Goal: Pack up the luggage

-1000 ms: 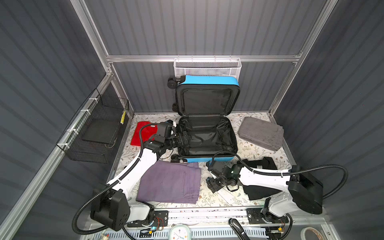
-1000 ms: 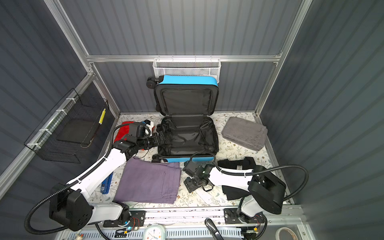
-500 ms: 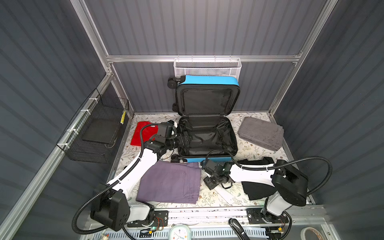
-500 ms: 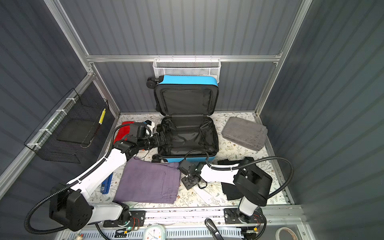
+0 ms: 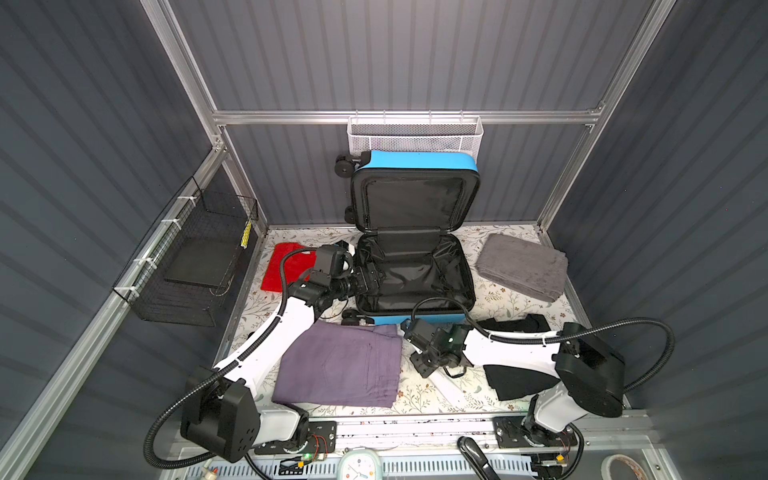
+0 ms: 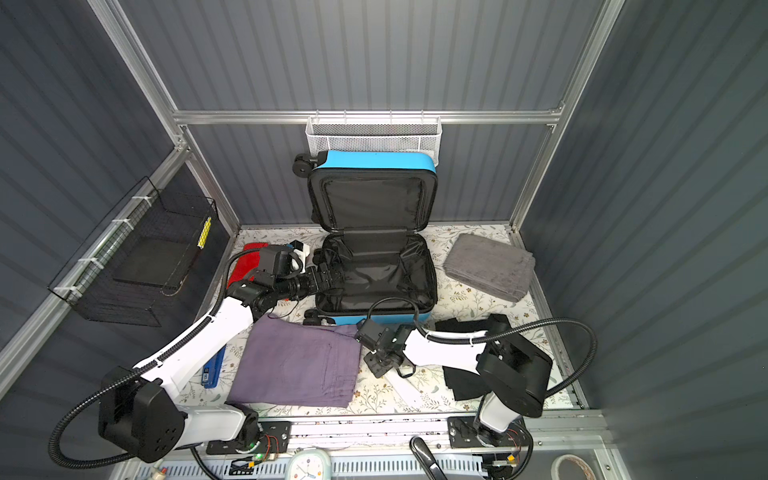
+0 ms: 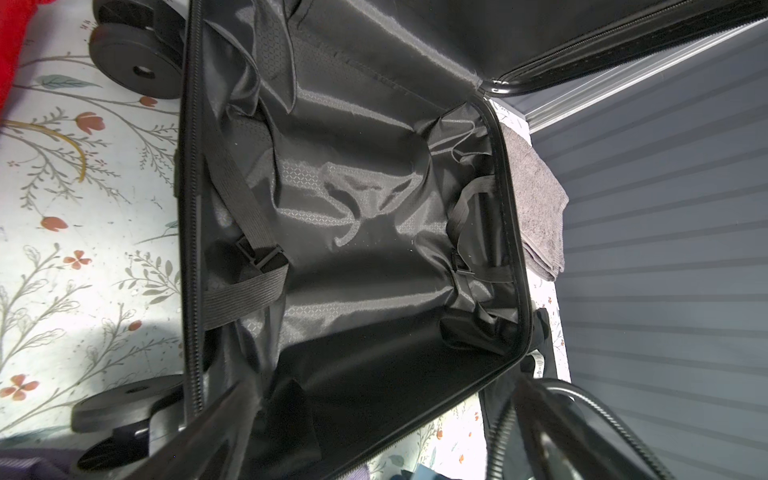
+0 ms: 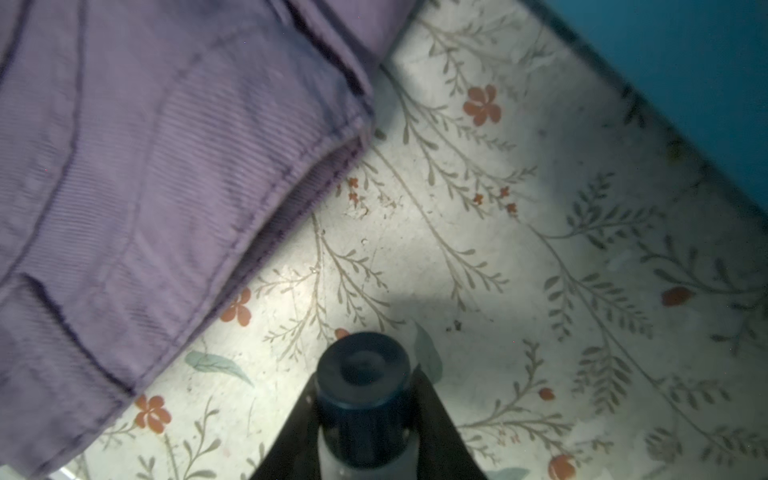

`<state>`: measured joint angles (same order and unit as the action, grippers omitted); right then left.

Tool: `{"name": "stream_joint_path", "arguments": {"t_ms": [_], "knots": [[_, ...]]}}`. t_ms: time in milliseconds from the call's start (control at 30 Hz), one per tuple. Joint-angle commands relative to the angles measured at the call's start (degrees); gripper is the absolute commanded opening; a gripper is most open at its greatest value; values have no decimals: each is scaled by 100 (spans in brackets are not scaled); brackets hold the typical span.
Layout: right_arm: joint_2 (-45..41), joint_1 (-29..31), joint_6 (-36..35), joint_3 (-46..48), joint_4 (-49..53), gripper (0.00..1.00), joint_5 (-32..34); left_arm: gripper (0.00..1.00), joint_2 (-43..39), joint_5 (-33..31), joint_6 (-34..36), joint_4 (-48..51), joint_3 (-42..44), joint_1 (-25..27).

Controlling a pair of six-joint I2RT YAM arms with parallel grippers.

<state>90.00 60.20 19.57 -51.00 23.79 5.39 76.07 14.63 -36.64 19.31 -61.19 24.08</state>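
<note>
Left end effector [image 7: 382, 401] spreads over the luggage [image 7: 353, 208]; right end effector [image 8: 363, 384] pinches a half-hidden dark-capped tube [image 8: 363, 363].

Grey ribbed walls [image 5: 415, 54], aluminium frame rails [image 5: 395, 117], floral-patterned floor [image 5: 424, 399], black wire basket [image 5: 178, 309] on side rail

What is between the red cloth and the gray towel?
The open blue luggage, with the left gripper open over its edge. Both top views show it.
</note>
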Motion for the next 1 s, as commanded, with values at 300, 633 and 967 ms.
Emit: {"name": "stream_joint_path", "arguments": {"t_ms": [300,633,967], "knots": [[-1572,-1131,242,-560,280,25,-319,100,-735,1032,432,-1175,1082,12],[-1731,-2134,552,-1052,-24,24,-1012,99,-1060,1037,1258,-2186,2065,1178],[-1413,-2524,1010,-1651,-446,24,-1671,88,72,1349,1617,-3034,1712,1889]]}}
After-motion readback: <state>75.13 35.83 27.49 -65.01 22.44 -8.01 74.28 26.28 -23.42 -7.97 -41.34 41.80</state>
